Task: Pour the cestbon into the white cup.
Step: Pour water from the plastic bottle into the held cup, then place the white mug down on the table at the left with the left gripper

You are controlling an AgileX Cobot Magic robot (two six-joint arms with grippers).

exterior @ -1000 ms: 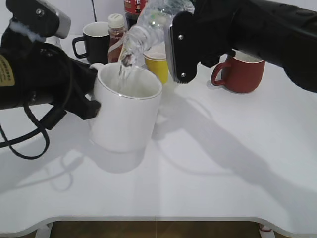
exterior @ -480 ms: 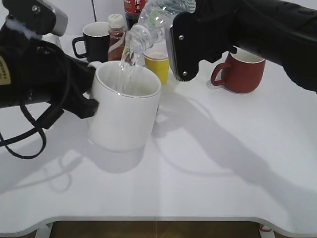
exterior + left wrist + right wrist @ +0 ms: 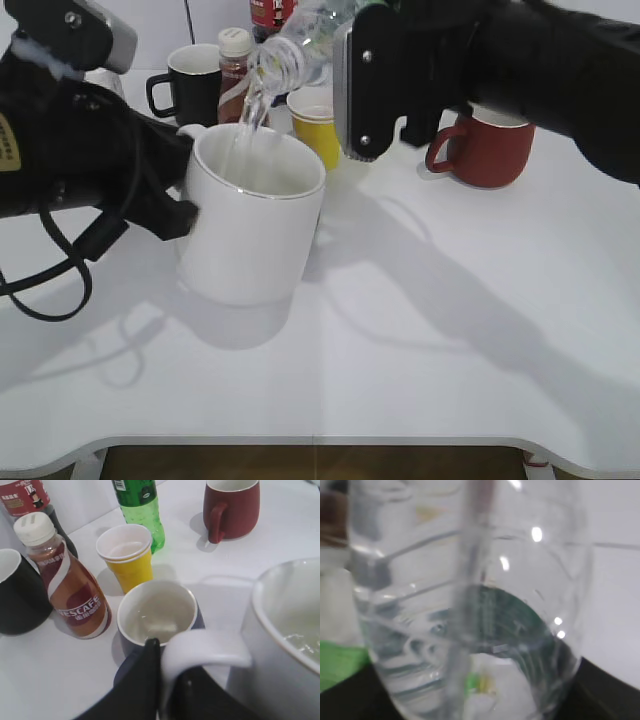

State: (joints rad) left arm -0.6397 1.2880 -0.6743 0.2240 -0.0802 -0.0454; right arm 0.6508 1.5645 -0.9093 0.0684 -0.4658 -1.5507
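— What is your right pincer (image 3: 345,85) doing?

— It pinches the cestbon (image 3: 300,45), tipped mouth-down above the white cup (image 3: 255,215). A thin stream of water falls inside the cup's rim.

— And the left one?

— My left pincer (image 3: 185,185) is clamped on the white cup's handle (image 3: 205,650), steadying it. Behind the cup stand a Nescafe bottle (image 3: 62,585), a yellow paper cup (image 3: 127,555) and a dark mug (image 3: 157,612); a red mug (image 3: 490,145) sits well to its right.

— Which step is this?

— Pouring, I judge, well under way. Next I should keep the mouth over the cup, then tip the bottle upright before water nears the rim.

— Anything changed from half a second ago?

— The bottle's mouth sits higher above the cup, and the stream has thinned.
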